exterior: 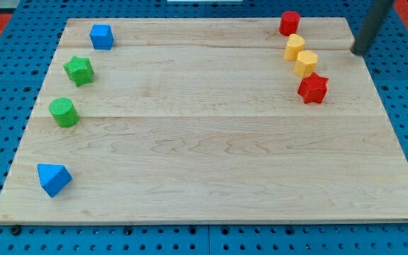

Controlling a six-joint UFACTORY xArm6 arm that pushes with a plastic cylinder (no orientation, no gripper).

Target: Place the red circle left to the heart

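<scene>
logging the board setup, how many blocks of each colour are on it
Blue: 2, a cube and a triangular block
Green: 2, a star and a cylinder
Red: 2, a cylinder and a star
Yellow: 2, one block touching another
Total: 8
My tip is to the view's right of the yellow pair, touching none.

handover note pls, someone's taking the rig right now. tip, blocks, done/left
My tip: at the board's right edge near the view's top, touching no block, to the right of the yellow pair.
Red circle: top right, just above the upper yellow block. The lower yellow block touches it; the upper one is the heart. Red star below them.
Done: nothing visible; red circle is not left of either yellow block.
Left: push the red circle round to the view's left of the heart.
</scene>
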